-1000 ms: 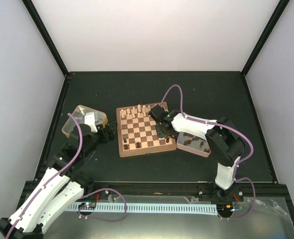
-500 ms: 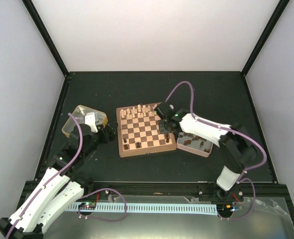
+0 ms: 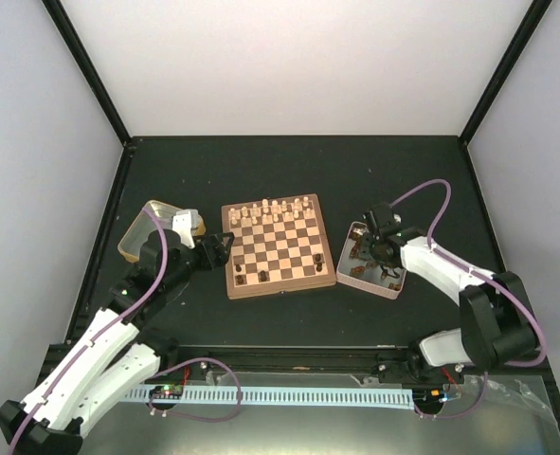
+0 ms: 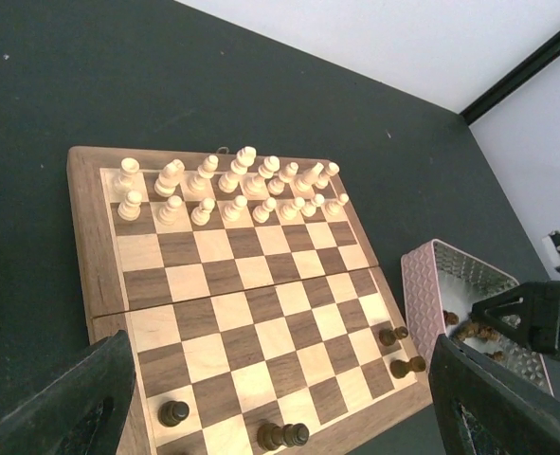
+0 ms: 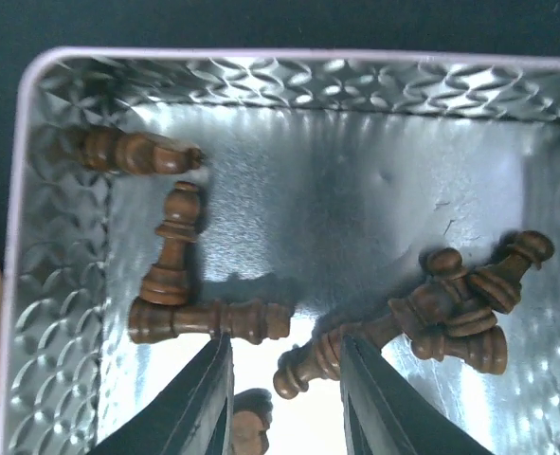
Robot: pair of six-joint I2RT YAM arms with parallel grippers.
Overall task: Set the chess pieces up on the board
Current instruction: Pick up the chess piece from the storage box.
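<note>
The board (image 3: 275, 248) lies mid-table, with cream chess pieces (image 3: 268, 210) filling its two far rows. In the left wrist view, dark pieces (image 4: 173, 413) stand on the board (image 4: 218, 313) along its near rows. My left gripper (image 4: 281, 355) hangs open over the board's near-left side, holding nothing. My right gripper (image 5: 284, 351) is open above the pink-rimmed tray (image 5: 261, 53), among several dark pieces (image 5: 208, 320) lying flat. The end of one dark piece (image 5: 308, 365) pokes between its fingers, ungripped.
The pink-rimmed tray (image 3: 348, 278) sits right of the board, with the right gripper (image 3: 386, 251) over it. A yellow-rimmed tin (image 3: 145, 230) stands left of the board, partly behind the left arm. Black frame rails border the dark table.
My right gripper has swung from the board's right side to above the pink-rimmed tray, and its jaws have parted. The left arm shifted only slightly.
</note>
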